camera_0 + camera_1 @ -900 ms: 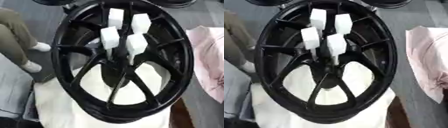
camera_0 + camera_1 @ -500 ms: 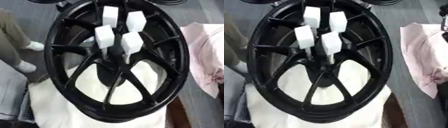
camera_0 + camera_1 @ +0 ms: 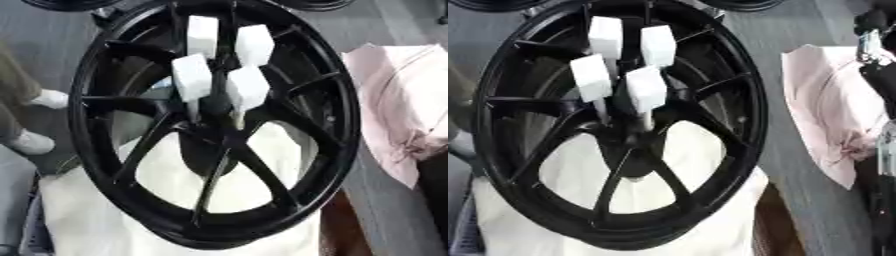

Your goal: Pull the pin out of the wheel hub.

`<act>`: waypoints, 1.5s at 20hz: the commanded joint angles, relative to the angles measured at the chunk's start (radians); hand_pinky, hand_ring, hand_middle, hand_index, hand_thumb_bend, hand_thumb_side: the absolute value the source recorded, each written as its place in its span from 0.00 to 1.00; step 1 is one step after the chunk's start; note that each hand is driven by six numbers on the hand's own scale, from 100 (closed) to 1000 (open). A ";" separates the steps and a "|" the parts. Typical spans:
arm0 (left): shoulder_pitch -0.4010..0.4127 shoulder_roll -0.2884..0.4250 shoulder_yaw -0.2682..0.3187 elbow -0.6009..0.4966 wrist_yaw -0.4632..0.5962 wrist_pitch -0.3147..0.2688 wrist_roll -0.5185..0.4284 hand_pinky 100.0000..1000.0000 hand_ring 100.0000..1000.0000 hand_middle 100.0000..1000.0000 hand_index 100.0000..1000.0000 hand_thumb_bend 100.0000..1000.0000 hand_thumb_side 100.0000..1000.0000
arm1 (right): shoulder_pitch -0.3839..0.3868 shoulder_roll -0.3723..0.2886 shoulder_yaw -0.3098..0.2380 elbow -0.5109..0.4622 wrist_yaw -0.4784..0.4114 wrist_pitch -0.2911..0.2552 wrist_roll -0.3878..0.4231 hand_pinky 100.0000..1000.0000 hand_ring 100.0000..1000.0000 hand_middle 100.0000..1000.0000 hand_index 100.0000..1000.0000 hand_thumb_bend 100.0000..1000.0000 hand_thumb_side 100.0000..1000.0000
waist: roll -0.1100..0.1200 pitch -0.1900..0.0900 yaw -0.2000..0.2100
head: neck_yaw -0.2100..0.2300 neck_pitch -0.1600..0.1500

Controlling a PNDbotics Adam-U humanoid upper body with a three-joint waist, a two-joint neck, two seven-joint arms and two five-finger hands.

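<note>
Black wheel hub [image 3: 114, 165], four white pins [image 3: 191, 74] inserted

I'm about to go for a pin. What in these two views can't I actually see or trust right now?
- Pin seating: the four white pins stand over the hub, but their lower ends blur into black, both views.
- Robot hand: only part of one shows, at the right eye view's right edge.
- Wheel: top rim cut off by the upper edge.
- What lies under the white cloth is hidden.
</note>
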 commanded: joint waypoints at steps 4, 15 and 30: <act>-0.011 0.036 0.007 -0.019 -0.001 0.004 -0.007 0.46 0.68 0.73 0.68 0.00 0.72 | -0.004 -0.012 -0.007 -0.003 0.008 0.002 -0.004 0.64 0.63 0.51 0.62 0.00 0.14 | 0.003 -0.018 -0.003 | 0.031 -0.003; -0.100 0.112 -0.039 -0.018 -0.011 -0.002 -0.056 0.47 0.68 0.72 0.70 0.00 0.68 | 0.002 -0.019 -0.004 0.001 0.009 0.001 0.002 0.64 0.63 0.51 0.62 0.00 0.14 | 0.011 -0.025 -0.008 | 0.039 -0.001; -0.477 0.418 -0.314 0.070 -0.233 0.019 -0.286 0.59 0.69 0.70 0.76 0.00 0.55 | 0.034 -0.049 0.023 0.020 0.008 -0.016 0.033 0.64 0.63 0.51 0.63 0.00 0.13 | 0.033 -0.069 -0.053 | 0.077 0.016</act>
